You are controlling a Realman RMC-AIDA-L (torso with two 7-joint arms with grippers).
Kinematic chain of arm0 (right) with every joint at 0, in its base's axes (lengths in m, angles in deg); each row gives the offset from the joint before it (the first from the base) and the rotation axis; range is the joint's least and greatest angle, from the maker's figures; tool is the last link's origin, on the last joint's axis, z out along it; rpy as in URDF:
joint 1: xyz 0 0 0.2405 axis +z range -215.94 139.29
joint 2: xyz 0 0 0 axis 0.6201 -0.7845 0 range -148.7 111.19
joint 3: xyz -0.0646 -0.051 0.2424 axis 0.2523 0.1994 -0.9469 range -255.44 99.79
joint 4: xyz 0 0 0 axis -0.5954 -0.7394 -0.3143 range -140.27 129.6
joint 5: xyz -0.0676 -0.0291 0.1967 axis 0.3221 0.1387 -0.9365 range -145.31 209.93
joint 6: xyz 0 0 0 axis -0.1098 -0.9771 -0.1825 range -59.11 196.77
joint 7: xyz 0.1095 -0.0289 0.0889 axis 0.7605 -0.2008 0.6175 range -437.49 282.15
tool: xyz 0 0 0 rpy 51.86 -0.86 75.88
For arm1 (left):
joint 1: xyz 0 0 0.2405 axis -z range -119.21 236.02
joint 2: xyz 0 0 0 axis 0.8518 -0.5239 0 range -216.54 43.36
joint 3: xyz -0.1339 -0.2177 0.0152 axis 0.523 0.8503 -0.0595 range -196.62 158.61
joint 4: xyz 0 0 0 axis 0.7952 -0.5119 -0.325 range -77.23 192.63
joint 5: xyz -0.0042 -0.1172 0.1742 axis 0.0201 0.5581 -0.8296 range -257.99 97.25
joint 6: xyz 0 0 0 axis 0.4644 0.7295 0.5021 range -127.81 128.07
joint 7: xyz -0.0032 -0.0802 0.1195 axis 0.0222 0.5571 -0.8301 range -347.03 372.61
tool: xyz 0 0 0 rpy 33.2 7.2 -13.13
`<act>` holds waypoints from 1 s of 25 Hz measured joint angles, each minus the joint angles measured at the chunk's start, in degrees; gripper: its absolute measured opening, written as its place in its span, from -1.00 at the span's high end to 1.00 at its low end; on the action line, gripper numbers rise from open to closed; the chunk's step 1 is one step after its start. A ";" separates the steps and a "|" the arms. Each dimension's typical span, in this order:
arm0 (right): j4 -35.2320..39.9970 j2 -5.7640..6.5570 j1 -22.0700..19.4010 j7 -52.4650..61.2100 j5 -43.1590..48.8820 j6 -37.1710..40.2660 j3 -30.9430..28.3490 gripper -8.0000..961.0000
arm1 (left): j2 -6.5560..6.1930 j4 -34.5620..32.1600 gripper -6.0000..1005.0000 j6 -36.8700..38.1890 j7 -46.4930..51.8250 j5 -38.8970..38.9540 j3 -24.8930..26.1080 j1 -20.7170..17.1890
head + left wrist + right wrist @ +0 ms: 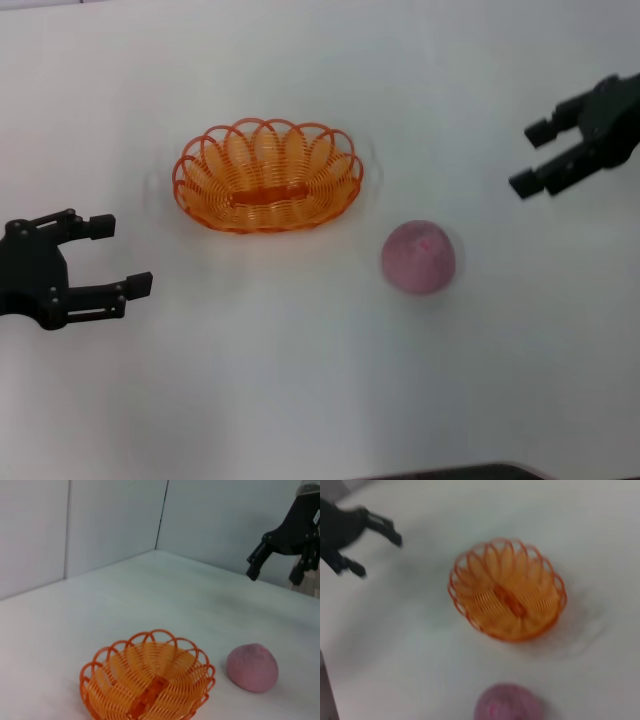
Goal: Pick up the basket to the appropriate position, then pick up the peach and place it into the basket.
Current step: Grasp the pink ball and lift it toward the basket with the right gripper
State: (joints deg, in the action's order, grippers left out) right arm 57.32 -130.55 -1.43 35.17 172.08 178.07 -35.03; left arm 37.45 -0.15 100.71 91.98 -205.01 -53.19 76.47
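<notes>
The orange wire basket (pixel 268 177) stands empty on the white table, left of centre. It also shows in the left wrist view (pixel 146 682) and the right wrist view (pixel 507 589). The pink peach (pixel 420 257) lies on the table to the basket's right and a little nearer me, also in the wrist views (pixel 252 667) (pixel 506 703). My left gripper (pixel 122 255) is open and empty, left of the basket and nearer me. My right gripper (pixel 532 157) is open and empty, to the right of the peach and farther back.
The white table (pixel 300 380) fills the view. Grey wall panels (pixel 115 520) stand behind the table's far edge. A dark edge (pixel 460 472) shows at the bottom of the head view.
</notes>
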 joint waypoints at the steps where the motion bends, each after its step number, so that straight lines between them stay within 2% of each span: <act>1: -0.02 -0.53 0.33 0.12 2.17 -0.44 0.85 -0.96 | -0.01 0.41 -0.74 -0.18 -0.06 -0.07 0.01 0.08; 9: -0.08 -5.67 0.84 0.26 11.41 -7.93 5.73 -0.96 | -0.12 1.02 -0.75 -0.06 0.10 -2.58 -0.27 0.98; 12: -0.20 -7.32 0.92 0.06 11.72 -8.86 6.48 -0.96 | -0.12 1.45 -0.75 -0.47 0.09 -2.87 -0.27 1.17; 14: -0.86 -7.68 1.09 -0.04 10.36 -8.95 6.97 -0.96 | -0.12 1.53 -0.75 -0.64 0.06 -2.92 -0.27 1.25; 19: -5.24 -7.69 2.17 -0.71 7.78 -10.90 9.09 -0.96 | -0.12 1.84 -0.75 -1.84 -0.02 -2.97 -0.22 1.29; 24: -9.85 -7.70 3.52 -2.50 7.70 -13.14 10.61 -0.81 | -0.12 2.59 -0.75 -2.89 -0.03 -2.97 -0.06 1.27; 25: -10.40 -7.72 3.72 -2.71 7.58 -13.46 10.71 -0.72 | -0.11 2.91 -0.75 -3.16 -0.03 -2.97 -0.16 1.27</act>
State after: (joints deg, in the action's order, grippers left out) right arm 46.92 -138.27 2.29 32.47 179.67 164.61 -24.33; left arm 37.34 2.75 97.55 91.95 -207.99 -53.36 77.74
